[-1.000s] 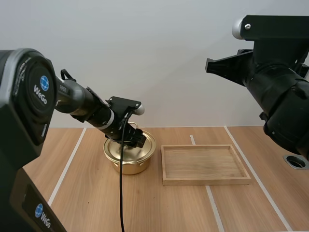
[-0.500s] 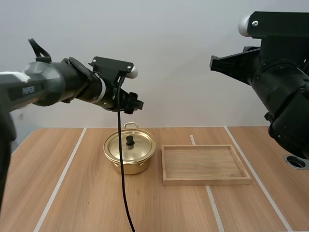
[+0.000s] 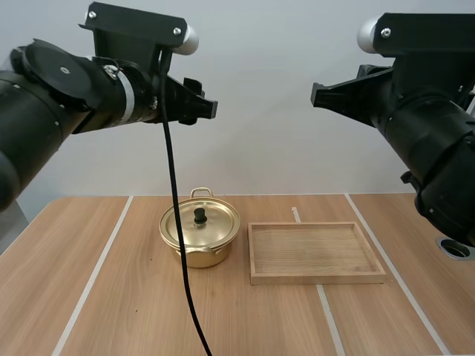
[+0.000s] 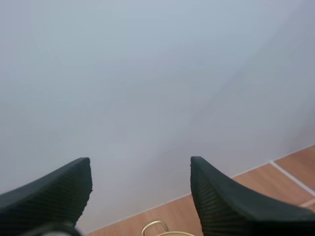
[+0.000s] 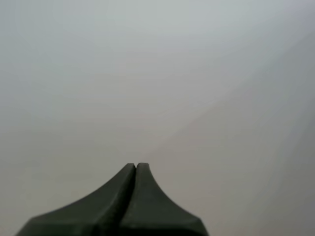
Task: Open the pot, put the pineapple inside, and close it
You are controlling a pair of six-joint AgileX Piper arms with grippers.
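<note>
A gold pot [image 3: 211,239] stands on the wooden table left of centre, its lid [image 3: 215,219] on and the black knob [image 3: 200,215] upright. My left gripper [image 3: 199,108] hangs high above the pot, well clear of it. In the left wrist view it [image 4: 140,162] is open, with its ribbed fingers [image 4: 216,201] wide apart and one gold pot handle [image 4: 154,226] showing below them. My right gripper [image 3: 319,96] is raised high over the table's right half. In the right wrist view it [image 5: 136,166] is shut on nothing, its fingers lying together as one dark wedge.
A shallow wooden tray [image 3: 315,279] with nothing in it lies just right of the pot. White tape lines [image 3: 96,271] run across the table. A round metal-rimmed hole [image 3: 454,248] sits near the right edge.
My left gripper has lifted from the pot's lid knob, up and back to high above the table. The lid stays on the pot. The right arm has hardly moved.
</note>
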